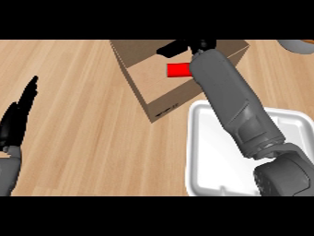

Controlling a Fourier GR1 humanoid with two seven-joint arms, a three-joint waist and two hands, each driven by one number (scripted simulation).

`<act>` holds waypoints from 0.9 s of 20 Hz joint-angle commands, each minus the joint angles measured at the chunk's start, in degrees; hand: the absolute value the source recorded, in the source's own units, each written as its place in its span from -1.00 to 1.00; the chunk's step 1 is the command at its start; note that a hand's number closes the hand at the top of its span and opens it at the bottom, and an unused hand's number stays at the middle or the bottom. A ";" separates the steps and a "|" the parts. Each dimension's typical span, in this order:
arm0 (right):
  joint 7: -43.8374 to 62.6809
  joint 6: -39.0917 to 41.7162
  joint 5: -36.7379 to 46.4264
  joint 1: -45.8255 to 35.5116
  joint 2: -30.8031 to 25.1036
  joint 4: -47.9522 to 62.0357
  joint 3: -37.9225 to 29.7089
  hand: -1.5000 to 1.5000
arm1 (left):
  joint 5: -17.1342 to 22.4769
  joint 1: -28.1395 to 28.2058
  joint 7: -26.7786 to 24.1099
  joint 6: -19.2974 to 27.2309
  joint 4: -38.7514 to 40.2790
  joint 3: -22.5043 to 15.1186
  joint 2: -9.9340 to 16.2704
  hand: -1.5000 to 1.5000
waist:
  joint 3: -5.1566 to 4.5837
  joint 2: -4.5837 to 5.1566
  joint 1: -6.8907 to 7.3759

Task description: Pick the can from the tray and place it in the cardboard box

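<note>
The red can (178, 70) lies inside the open cardboard box (152, 92) at the top middle of the counter, partly hidden by my right forearm. My right hand (185, 46) hangs over the box's far side, just beyond the can, with its fingers spread and not around the can. The white tray (201, 152) sits at the lower right under my right forearm, and nothing shows on its visible part. My left hand (15, 120) rests open at the left edge, fingers pointing up.
A round grey and tan object (303, 45) is cut off at the top right corner. Bare wooden counter (84, 138) stretches between my left hand and the box.
</note>
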 commanded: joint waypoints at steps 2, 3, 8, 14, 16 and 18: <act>-8.66 -3.43 -5.74 2.36 -1.58 -2.73 -5.62 -1.00 | -0.22 -1.06 0.99 0.29 0.21 0.18 0.00 0.00 | 0.09 -0.03 -1.03; -8.86 -4.30 -7.10 1.56 -0.90 -3.55 -6.79 -1.00 | 0.39 -0.54 0.90 0.22 0.36 1.32 0.65 0.00 | 0.05 -0.67 -1.59; -17.29 1.74 -12.36 3.90 -4.81 -3.45 -11.03 -1.00 | 0.05 0.38 1.34 0.15 0.16 1.63 1.15 0.00 | 0.07 -0.98 -2.47; -15.78 6.07 -14.47 4.05 -11.29 -1.37 -12.69 -1.00 | -1.23 3.27 -0.18 2.55 -0.36 0.76 -1.45 0.00 | -0.01 -1.87 -4.15; -15.62 7.29 -14.81 4.74 -15.18 -1.41 -13.13 -1.00 | 0.60 4.63 -0.22 0.10 -0.76 2.60 0.80 0.00 | 0.00 -1.90 -4.05; -17.84 8.38 -15.44 8.86 -15.05 -2.17 -12.76 -1.00 | 0.49 6.08 1.51 0.29 -3.67 2.24 0.17 0.00 | 0.00 -2.33 -4.82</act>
